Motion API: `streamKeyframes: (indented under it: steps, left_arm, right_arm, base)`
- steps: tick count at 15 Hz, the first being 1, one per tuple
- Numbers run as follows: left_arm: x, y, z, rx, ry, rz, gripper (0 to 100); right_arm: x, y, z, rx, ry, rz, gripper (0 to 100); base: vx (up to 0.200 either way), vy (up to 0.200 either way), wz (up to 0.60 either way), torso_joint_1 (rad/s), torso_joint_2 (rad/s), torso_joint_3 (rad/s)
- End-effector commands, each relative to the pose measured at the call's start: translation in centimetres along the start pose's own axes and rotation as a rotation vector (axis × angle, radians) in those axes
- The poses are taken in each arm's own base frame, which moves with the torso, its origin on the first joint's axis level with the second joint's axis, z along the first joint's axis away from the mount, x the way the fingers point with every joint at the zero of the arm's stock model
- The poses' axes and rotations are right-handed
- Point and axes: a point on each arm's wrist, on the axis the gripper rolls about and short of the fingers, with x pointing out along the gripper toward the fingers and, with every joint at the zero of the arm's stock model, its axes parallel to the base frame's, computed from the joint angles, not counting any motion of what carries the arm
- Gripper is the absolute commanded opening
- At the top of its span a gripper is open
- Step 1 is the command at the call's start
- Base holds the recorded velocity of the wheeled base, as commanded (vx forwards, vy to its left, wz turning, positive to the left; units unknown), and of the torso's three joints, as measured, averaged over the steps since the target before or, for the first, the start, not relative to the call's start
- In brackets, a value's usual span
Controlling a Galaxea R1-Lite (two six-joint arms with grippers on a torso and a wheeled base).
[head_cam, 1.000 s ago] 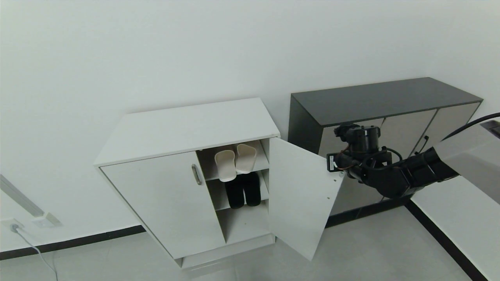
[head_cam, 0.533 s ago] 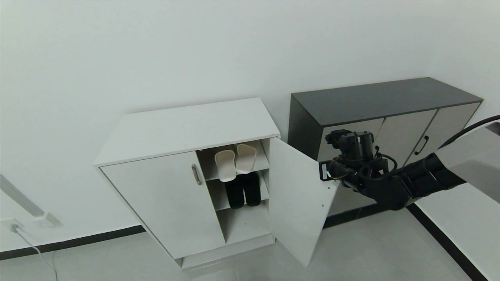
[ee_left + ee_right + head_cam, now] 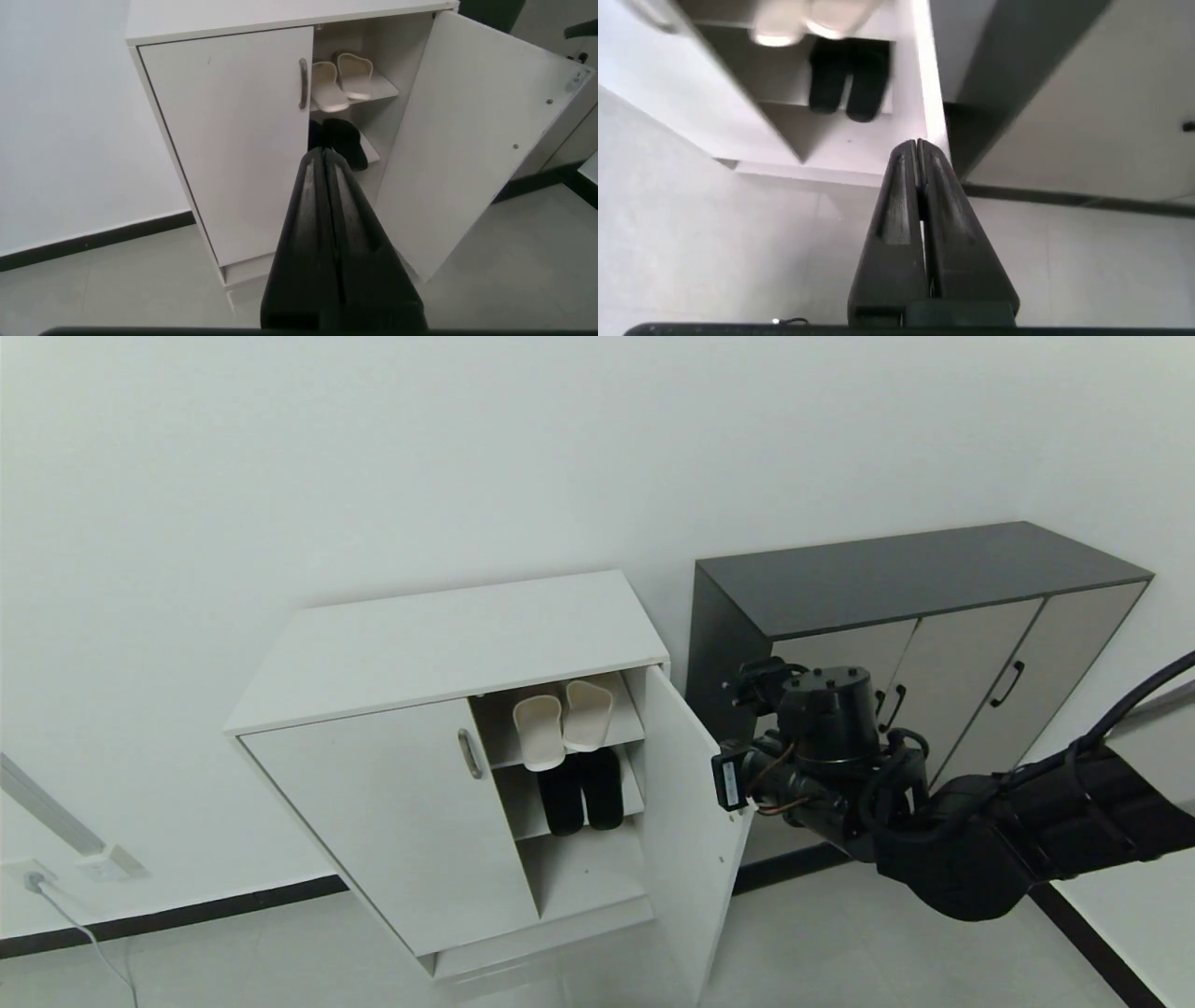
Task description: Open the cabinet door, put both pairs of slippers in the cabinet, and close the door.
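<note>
You are on the last step, as far as this moment lets one judge: closing the door. The white cabinet (image 3: 448, 644) is standing against the wall with its left door shut and its right door (image 3: 686, 821) hanging roughly half open. Inside, the beige slippers (image 3: 563, 719) are sitting on the upper shelf and the black slippers (image 3: 582, 793) on the shelf beneath, each pair side by side.

The right gripper (image 3: 920, 149), fingers pressed together, is lying at the door's outer face near its free edge; whether it is touching the panel cannot be told. The left gripper (image 3: 323, 159), fingers likewise pressed together, is hanging well apart from the cabinet, pointing towards the opening.

The next move is calling for a push on that outer face, following the hinge's arc, until the door is sitting flush beside the left one. One beige slipper seems to be overhanging its shelf, so ease off near the end.
</note>
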Motion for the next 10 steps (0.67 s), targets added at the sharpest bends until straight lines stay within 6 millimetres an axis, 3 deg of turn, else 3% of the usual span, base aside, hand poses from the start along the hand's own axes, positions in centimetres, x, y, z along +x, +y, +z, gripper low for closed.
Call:
streamKeyframes:
  steps: [1,6,10]
  left_arm:
    - [0.0,0.0,0.0,-0.001,0.0,-0.001,0]
    - [0.0,0.0,0.0,-0.001,0.0,-0.001,0]
    - [0.0,0.0,0.0,-0.001,0.0,-0.001,0]
  right_arm:
    - [-0.1,-0.2,-0.1,0.001,0.005,-0.004,0]
    - [3.3,-0.2,-4.4,0.007,0.114,-0.03,0]
    - [3.0,2.3,-4.9,-0.001,0.103,0.069,0]
  base:
    - [0.0,0.0,0.0,0.0,0.0,0.0]
    - [0.0,0.0,0.0,0.0,0.0,0.0]
    - [0.0,0.0,0.0,0.0,0.0,0.0]
